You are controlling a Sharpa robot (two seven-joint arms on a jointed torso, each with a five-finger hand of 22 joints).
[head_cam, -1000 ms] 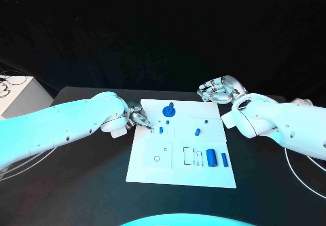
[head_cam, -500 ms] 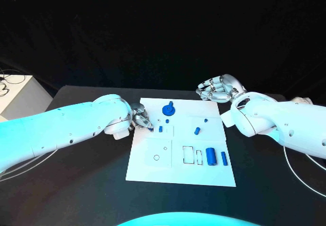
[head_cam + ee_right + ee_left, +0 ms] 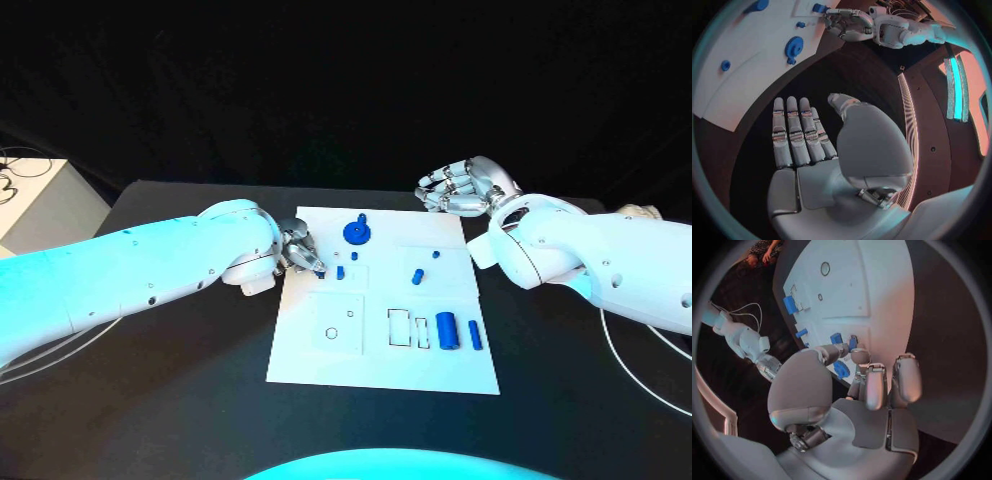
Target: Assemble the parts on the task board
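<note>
Left hand at board left edge, fingers pinching small blue part just above board. Right hand idle off far corner, fingers straight, together, holding nothing. Lower part squarely over slot; avoid tilt.

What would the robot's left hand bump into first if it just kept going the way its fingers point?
Probably the white task board just below the fingertips and the small blue part they hold.
</note>
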